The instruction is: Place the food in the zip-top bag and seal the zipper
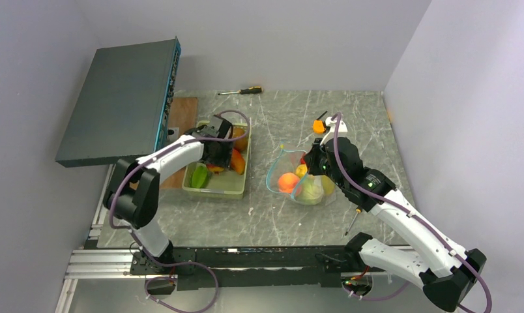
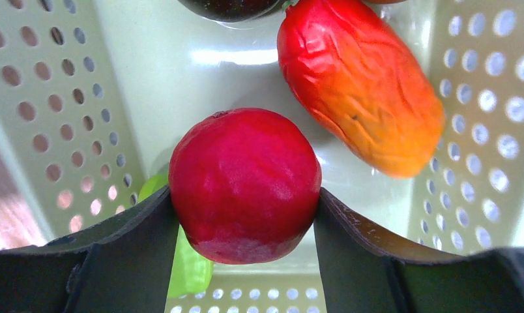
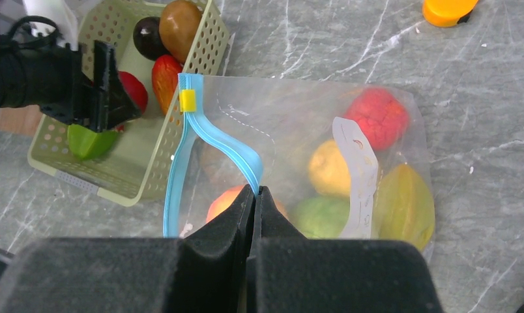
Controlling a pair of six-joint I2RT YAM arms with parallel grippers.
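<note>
The left gripper [image 2: 246, 208] clamps a round red toy fruit [image 2: 245, 169] inside the pale green tray [image 1: 217, 191] at the table's left, beside a red-orange piece [image 2: 363, 91], a dark purple piece [image 3: 146, 38], a brown piece [image 3: 180, 21] and a green piece [image 3: 90, 140]. Just right of the tray lies the zip-top bag [image 3: 292, 124], mouth gaping, holding red, yellow, green and orange food [image 3: 328, 171], while the right gripper [image 3: 254, 192] is pinched tight on the teal-blue zipper [image 3: 173, 189] at its mouth.

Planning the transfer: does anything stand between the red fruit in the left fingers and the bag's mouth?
Only the tray wall facing the zip-top bag; the red fruit sits low inside. The right fingers pinch the zipper, mouth open.
</note>
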